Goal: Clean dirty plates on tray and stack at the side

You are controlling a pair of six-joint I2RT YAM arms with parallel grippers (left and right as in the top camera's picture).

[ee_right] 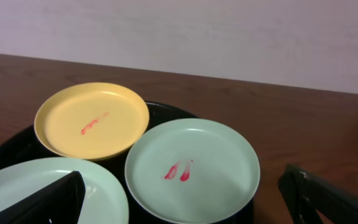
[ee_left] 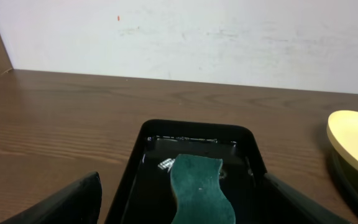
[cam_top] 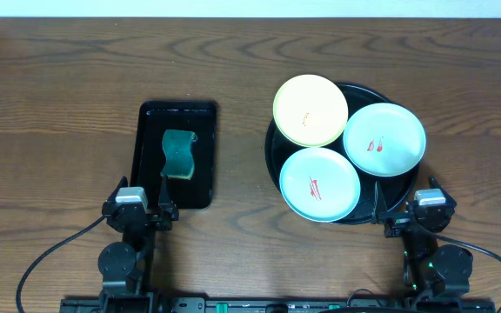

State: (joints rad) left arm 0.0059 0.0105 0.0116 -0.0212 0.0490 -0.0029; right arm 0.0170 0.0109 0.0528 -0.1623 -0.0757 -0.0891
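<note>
Plates sit three together on the tray (cam_top: 272, 156), at 3 o'clock on the table (cam_top: 59, 104): yellow plate (cam_top: 310, 109) at the tray's 11 o'clock, mint plate (cam_top: 384, 139) at 2 o'clock, second mint plate (cam_top: 319, 183) at 6 o'clock. All three overhang the rim and bear red or orange smears. None is cleaned or stacked yet.

Left gripper (cam_top: 163, 205) stands with fingers spread, holding nothing, at the near end of the small tray (cam_top: 150, 113) containing the sponge (cam_top: 179, 154). Right gripper (cam_top: 392, 219) is likewise spread and empty, at the tray's 5 o'clock edge.

Risks, as judged: the plates touch or overlap, so lifting one may drag a neighbour; overhanging plates may tip under wiping pressure; glossy rims may slip from a two-finger pinch.

Limits of view: the second mint plate is largely cut off in the right wrist view. Whether the small tray holds liquid cannot be confirmed.
</note>
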